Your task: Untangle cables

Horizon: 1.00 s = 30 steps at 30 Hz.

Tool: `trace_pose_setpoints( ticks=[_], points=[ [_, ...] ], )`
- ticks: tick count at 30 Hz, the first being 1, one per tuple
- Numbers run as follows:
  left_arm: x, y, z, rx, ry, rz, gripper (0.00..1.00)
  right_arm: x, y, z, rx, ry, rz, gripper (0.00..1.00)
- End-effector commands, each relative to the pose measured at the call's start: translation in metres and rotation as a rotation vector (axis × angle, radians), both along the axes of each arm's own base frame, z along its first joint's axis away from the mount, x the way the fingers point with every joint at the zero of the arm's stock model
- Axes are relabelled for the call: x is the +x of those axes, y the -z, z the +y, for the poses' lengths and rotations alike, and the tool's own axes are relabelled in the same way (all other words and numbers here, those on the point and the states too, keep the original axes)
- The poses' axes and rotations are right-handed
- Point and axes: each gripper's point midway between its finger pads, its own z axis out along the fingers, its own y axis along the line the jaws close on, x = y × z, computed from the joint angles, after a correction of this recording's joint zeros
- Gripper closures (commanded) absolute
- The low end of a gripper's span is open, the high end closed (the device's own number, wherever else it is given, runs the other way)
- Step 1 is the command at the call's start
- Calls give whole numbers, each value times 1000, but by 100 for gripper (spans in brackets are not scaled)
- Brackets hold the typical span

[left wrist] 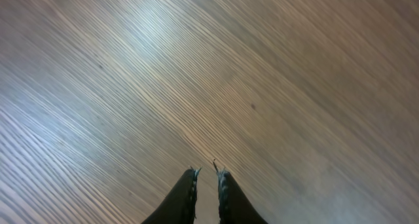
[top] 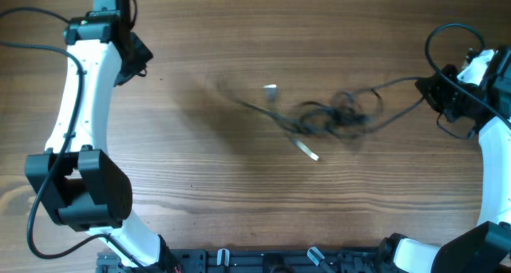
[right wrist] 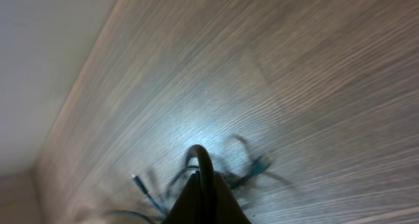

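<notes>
You have a wooden table (top: 239, 33) with the cables (top: 335, 113) bunched in one dark knot near its middle; take that knot as your reference.

The left arm (top: 80, 105) stands well to the left of the knot. The right arm (top: 495, 169) stands to its right, closer in.

My read is that you are on the first pull-apart: one cord is gripped and drawn out sideways, and the bundle has not yet opened.

The right gripper (top: 431, 93) sits to the right of the knot. Its wrist view shows the jaws pressed fully together on a thin black strand (right wrist: 200, 152), which arches up over the fingertips. The knot lies just beyond those tips, blurred in that view. From above, the same strand (top: 395, 85) runs from the knot's right edge straight to the jaws.

The left gripper (top: 136, 53) is far up and left of the knot. Its wrist view shows its fingers (left wrist: 190, 191) parted by a narrow slit, with nothing between them and only bare wood ahead. No cable is near it.

Two pale plug ends show: one (top: 271, 89) just up and left of the knot, the other (top: 308, 151) just below it.

Next, you likely need the left gripper brought across to pin or grip the knot's left side. Without that, pulling from the right would probably drag the whole bundle along.
</notes>
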Motion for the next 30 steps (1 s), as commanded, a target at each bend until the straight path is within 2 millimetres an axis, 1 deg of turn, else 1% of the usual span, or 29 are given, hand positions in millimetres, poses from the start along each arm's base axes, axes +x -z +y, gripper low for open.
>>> trace_pose_setpoints(
  ticks=[1, 2, 3, 4, 6, 7, 8, 9, 10, 11, 12, 13, 14, 15, 17, 18, 19, 20, 21, 22, 23, 24, 26, 27, 29, 30],
  points=[
    [-2, -11, 37, 88, -84, -28, 88, 4, -2, -14, -69, 21, -1, 96],
    [-4, -11, 47, 87, -107, -28, 89, 4, -2, -14, -75, 15, -5, 96],
    [-5, -10, 51, 75, -104, -26, 90, 5, -4, -11, -73, -9, -17, 96],
    [-1, -8, 44, 20, -45, -31, 91, 8, -7, -1, -48, -56, -44, 96],
    [12, -7, 10, -117, 127, -65, 89, 14, -19, 32, 12, -197, -120, 93],
    [19, -9, -10, -176, 183, -91, 88, 17, -22, 50, 20, -257, -141, 92],
    [25, -11, -28, -229, 225, -118, 88, 19, -24, 71, 23, -314, -150, 91],
    [32, -16, -47, -283, 274, -152, 88, 21, -27, 104, 20, -404, -173, 91],
    [38, -19, -59, -308, 306, -180, 87, 23, -31, 130, 17, -470, -202, 91],
    [42, -22, -65, -311, 323, -199, 86, 25, -40, 164, 28, -541, -244, 91],
    [46, -24, -68, -308, 330, -215, 86, 26, -51, 191, 43, -589, -285, 91],
    [48, -25, -69, -306, 333, -223, 85, 27, -66, 219, 64, -635, -338, 91],
    [48, -25, -68, -305, 332, -224, 85, 27, -87, 246, 83, -683, -406, 91],
    [47, -25, -66, -305, 327, -224, 85, 25, -108, 268, 100, -721, -468, 91],
    [46, -24, -62, -304, 320, -219, 84, 18, -163, 306, 112, -800, -617, 93],
    [45, -24, -61, -304, 317, -214, 84, 16, -182, 314, 105, -806, -666, 94],
    [43, -23, -60, -302, 314, -206, 85, 18, -195, 315, 95, -787, -691, 95],
    [43, -22, -59, -296, 311, -201, 85, 19, -198, 313, 91, -779, -696, 95],
    [41, -21, -58, -290, 311, -193, 85, 23, -187, 305, 89, -737, -639, 96],
    [41, -20, -58, -283, 328, -189, 85, 27, -169, 294, 62, -692, -563, 96],
    [40, -20, -58, -281, 334, -186, 85, 29, -145, 283, 24, -652, -467, 96],
    [40, -20, -58, -282, 334, -185, 86, 28, -121, 276, -7, -633, -375, 96],
    [38, -19, -60, -285, 336, -176, 88, 27, -76, 268, -53, -615, -232, 96],
    [36, -18, -62, -288, 338, -166, 88, 26, -58, 266, -70, -622, -183, 96],
    [30, -15, -70, -298, 351, -142, 89, 35, -22, 258, -119, -606, -94, 95],
    [29, -16, -81, -315, 406, -140, 94, 39, -13, 253, -120, -595, -70, 41]
  ],
)
